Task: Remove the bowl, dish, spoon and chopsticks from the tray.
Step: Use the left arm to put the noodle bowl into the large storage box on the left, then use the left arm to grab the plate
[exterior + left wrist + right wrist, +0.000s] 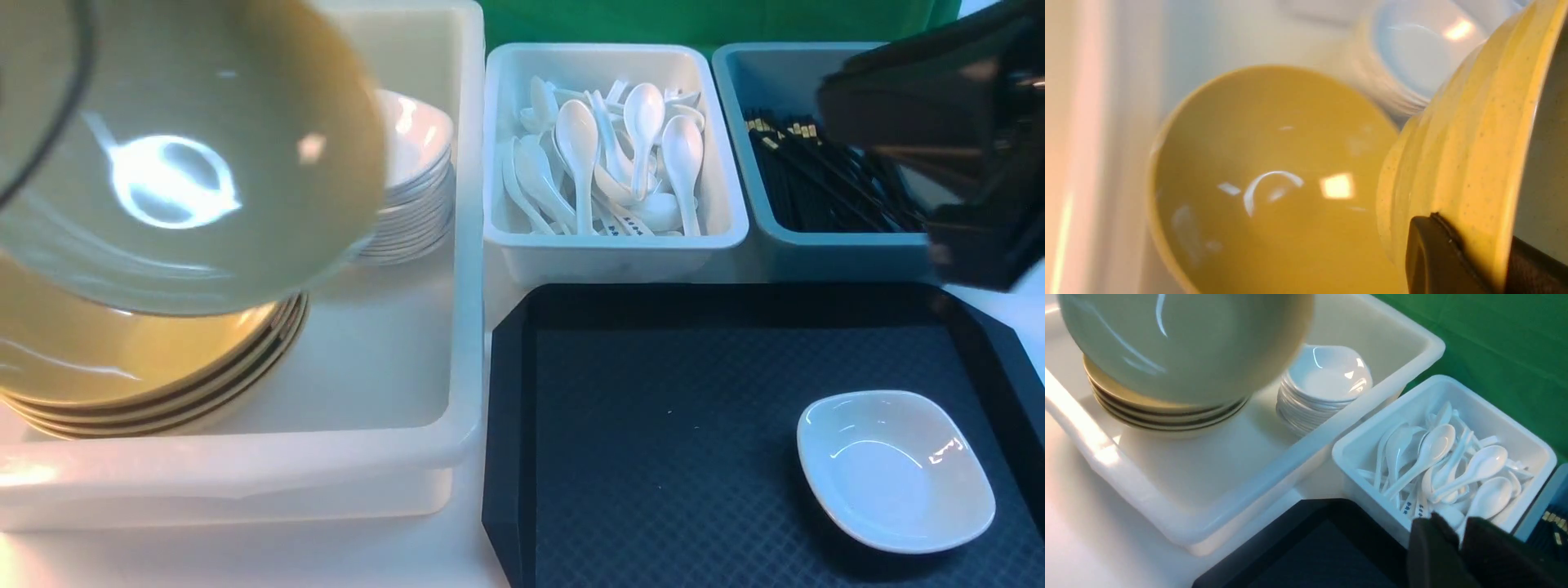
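My left gripper [1486, 245] is shut on the rim of the olive-tan bowl [180, 155], one finger outside the wall and one inside. The bowl hangs tilted above a stack of like bowls [155, 384] in the white tub [245, 474]. The small white dish [894, 469] lies alone on the black tray [653, 408], near its front right corner. No spoon or chopsticks lie on the tray. My right gripper [1459, 528] hovers at the tray's far right edge by the bins, jaws a narrow slit apart with nothing between them.
A stack of white dishes [416, 188] stands at the back of the tub. Behind the tray, a white bin [612, 245] holds several white spoons. The grey-blue bin [816, 245] to its right holds black chopsticks [816, 180]. A green cloth hangs behind.
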Available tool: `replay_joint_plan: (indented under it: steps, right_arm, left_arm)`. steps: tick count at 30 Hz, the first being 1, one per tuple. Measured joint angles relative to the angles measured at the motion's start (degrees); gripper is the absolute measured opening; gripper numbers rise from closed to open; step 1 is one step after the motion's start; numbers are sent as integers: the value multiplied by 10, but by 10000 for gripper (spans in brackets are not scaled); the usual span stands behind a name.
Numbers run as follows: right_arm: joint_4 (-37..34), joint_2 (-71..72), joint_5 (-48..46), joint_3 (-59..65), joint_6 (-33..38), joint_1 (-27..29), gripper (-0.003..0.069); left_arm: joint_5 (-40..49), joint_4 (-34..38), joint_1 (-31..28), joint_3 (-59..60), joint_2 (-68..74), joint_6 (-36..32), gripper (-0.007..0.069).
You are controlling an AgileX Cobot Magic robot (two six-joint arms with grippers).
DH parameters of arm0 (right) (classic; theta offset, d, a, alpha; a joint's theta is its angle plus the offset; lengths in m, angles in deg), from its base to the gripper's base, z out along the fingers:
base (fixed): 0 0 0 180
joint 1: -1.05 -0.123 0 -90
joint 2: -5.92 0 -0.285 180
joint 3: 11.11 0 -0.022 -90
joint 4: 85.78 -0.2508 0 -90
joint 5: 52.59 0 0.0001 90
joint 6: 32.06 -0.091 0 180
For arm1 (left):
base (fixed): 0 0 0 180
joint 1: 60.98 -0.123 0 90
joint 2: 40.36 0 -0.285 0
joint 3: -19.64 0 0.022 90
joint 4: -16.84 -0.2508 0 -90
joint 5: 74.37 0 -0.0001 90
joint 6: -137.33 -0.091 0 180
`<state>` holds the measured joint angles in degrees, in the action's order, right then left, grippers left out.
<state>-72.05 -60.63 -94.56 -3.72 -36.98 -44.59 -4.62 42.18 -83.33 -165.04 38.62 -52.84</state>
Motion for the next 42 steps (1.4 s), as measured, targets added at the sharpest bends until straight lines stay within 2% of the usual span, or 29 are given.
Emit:
replay_joint_plan:
  steps: [2,5,13,16,24,26,28,30,34,38,39,40,41,42]
  right_arm:
    - [0,-19,7,1,0,0,142]
    - [0,-30,7,1,0,0,142]
    - [-1,-37,1,2,2,0,145]
    - [-1,-37,-9,2,5,0,149]
    - [-1,-37,-30,2,17,0,151]
    - [-1,-37,-36,2,17,0,151]
    - [-1,-37,-42,2,17,0,151]
    - [-1,-37,-50,2,17,0,151]
    - [-1,-43,-75,2,17,0,151]
    - [27,-54,-136,2,18,0,151]
    - [30,-55,-145,2,17,0,151]
    - [65,-56,-189,2,13,0,151]
    - [74,-56,-202,2,10,0,151]
    - [97,-56,-237,2,0,1,151]
  left_arm:
    - [-26,17,-73,49,-2,0,6]
    - [-56,16,-103,98,2,-9,6]
    - [-154,25,-109,205,46,-18,39]
    - [-166,24,-110,217,70,-18,113]
    - [-170,-10,-110,217,90,-29,456]
    - [-163,-17,-110,210,86,-29,521]
    - [-143,-21,-110,188,74,-29,569]
    - [-124,-22,-107,159,59,-29,584]
    - [-84,-28,-42,79,7,-25,578]
    - [-54,-35,188,39,-23,-10,538]
    - [-54,-36,199,39,-23,-8,537]
    - [-55,-57,301,40,-10,22,531]
    - [-58,-64,323,40,-8,26,531]
    - [-68,-83,375,40,8,51,529]
